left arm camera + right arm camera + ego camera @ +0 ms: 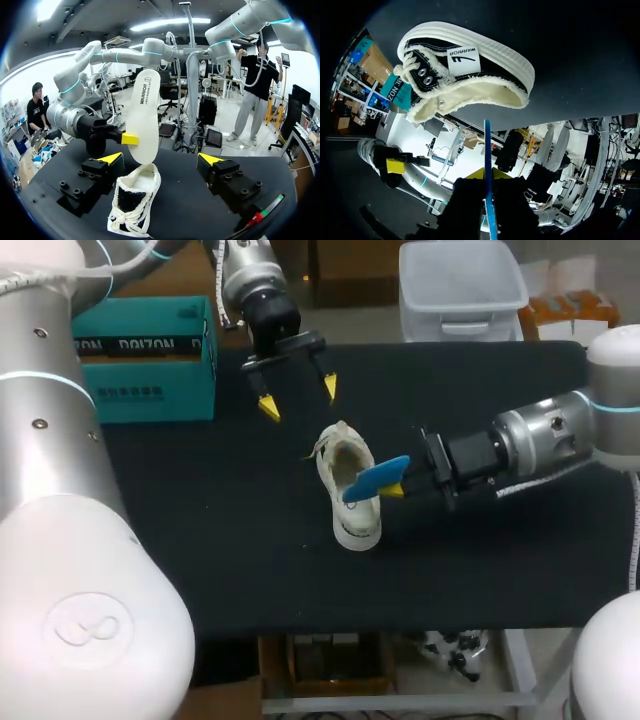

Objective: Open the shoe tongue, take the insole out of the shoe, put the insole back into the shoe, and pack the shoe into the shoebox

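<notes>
A white low sneaker (352, 502) lies on the black table (220, 540), its opening facing up. My right gripper (402, 487) is shut on a thin insole (374, 478), blue on one face and white on the other, held over the shoe's opening. In the left wrist view the insole (145, 115) stands upright above the sneaker (132, 200), pinched by the right gripper (129, 139). My left gripper (297, 395) hangs open just behind the shoe; its fingertips (111, 158) are behind and to the left of the sneaker, without touching it. In the right wrist view the insole (487, 145) shows edge-on in the right gripper (487, 176), pointing at the sneaker (465, 70).
A teal shoebox (150, 355) stands at the table's back left corner, also seen behind the shoe as a teal shoebox (400, 90). Bare black tabletop lies in front of and to the left of the shoe.
</notes>
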Tool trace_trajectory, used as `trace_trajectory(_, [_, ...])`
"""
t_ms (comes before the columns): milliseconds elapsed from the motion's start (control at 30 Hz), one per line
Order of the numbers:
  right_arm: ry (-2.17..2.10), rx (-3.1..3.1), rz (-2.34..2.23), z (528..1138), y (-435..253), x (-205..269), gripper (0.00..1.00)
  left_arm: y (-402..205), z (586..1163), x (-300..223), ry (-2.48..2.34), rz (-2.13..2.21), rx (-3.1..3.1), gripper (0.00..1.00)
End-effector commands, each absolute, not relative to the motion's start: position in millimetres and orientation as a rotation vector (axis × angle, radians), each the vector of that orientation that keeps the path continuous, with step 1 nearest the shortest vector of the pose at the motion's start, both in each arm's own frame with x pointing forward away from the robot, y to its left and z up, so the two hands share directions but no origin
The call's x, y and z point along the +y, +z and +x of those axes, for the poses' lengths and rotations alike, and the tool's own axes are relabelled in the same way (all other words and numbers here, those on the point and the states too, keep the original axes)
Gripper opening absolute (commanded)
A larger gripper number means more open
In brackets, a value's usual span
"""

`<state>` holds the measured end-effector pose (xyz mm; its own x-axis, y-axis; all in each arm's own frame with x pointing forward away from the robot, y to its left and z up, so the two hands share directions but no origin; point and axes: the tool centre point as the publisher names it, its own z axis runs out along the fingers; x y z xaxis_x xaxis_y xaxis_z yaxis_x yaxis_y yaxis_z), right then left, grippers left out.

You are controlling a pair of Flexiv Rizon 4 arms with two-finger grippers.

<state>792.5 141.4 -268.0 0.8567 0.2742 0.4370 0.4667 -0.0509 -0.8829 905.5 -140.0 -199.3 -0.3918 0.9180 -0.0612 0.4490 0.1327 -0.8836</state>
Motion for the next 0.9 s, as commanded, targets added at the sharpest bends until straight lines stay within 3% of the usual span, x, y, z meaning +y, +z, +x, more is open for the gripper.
trace_trajectory(33, [-0.177,-0.582,-1.639,791.7,-268.1,139.5,0.0,-201.8,891.4,-135.5,1.269,-1.293,-1.95,1.0])
trace_trajectory(467, [-0.211,-0.538,-1.653,804.5,-258.5,133.4,0.0,-211.2,846.2,-131.4,1.808,-0.931,-2.232,1.0])
trace_trajectory(533, [-0.221,-0.539,-1.655,807.2,-258.0,134.5,0.0,-211.1,843.3,-130.2,1.81,-0.744,-2.3,1.0])
trace_trajectory(900, [-0.222,-0.557,-1.679,809.3,-257.4,136.2,0.0,-211.1,843.3,-130.2,1.81,-0.744,-2.3,1.0])
